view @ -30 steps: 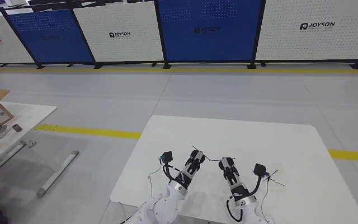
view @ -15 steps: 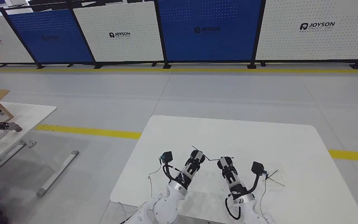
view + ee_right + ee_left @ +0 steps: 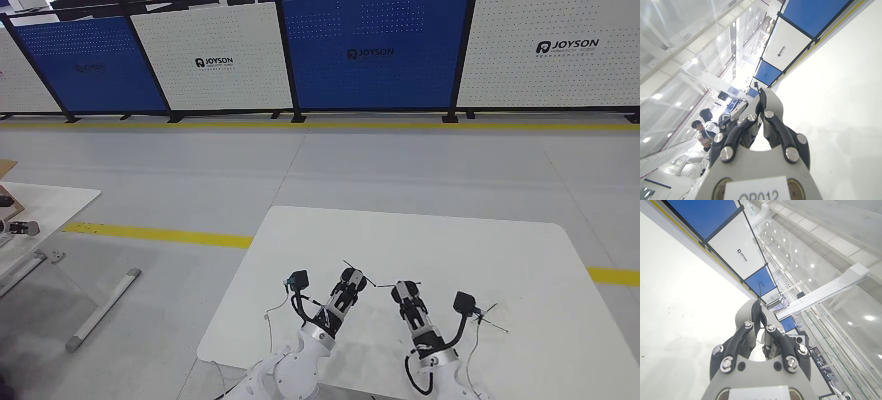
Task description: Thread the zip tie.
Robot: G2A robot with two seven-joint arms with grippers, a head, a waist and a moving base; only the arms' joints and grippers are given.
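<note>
From above, both arms reach in over the near edge, with the hands held well above the flat white tabletop [image 3: 480, 250]. The left hand [image 3: 354, 279] and the right hand [image 3: 402, 289] sit near each other but do not touch. A thin black plastic zip tie [image 3: 363, 277] shows as a fine line sticking out of the left hand.

From the left wrist, the left hand [image 3: 759, 307] is pinched tight on the zip tie [image 3: 759, 289]. The thin pointed end pokes out past its tips.

From the right wrist, the right hand [image 3: 761, 95] is squeezed tight too. It holds the end with the little square head [image 3: 755, 83], which sticks out just past its tips.

I cannot tell if the strap runs whole between the two hands. I think the step now is lining up the two ends. Next, the pointed end must meet the tiny hole in the head straight on, then slide through. That hole is a small target, so the move should be slow and steady.
</note>
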